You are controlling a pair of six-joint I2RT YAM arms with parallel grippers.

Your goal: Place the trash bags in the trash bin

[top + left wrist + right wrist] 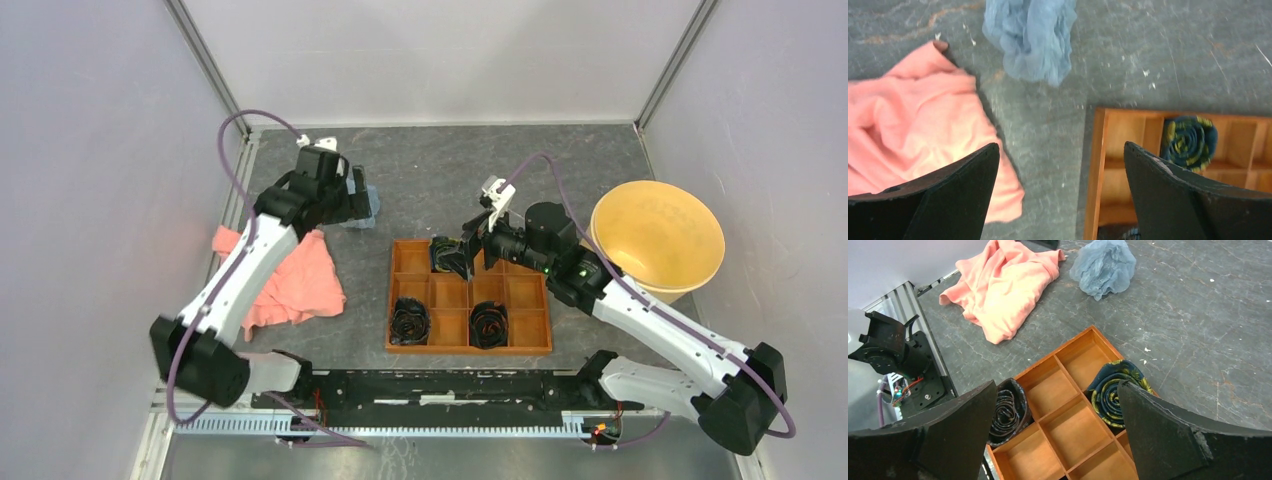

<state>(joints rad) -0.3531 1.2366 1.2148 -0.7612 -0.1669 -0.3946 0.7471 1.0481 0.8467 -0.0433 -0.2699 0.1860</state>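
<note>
The left gripper (1060,150) hangs with its fingers apart. The crumpled pale blue plastic film bag (1030,37) lies on the grey table (1148,60) just ahead of it. The right gripper (1057,387), also apart, is farther away. The round yellow-tan plastic bucket (657,235) stands at the far right.

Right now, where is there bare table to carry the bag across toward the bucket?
The far strip of table behind the tray, from the bag to the bucket, is bare. So is the lane between cloth and tray. Crowded: the tray-to-bucket gap, where the right arm lies, and over the tray, where the right gripper hangs.
</note>
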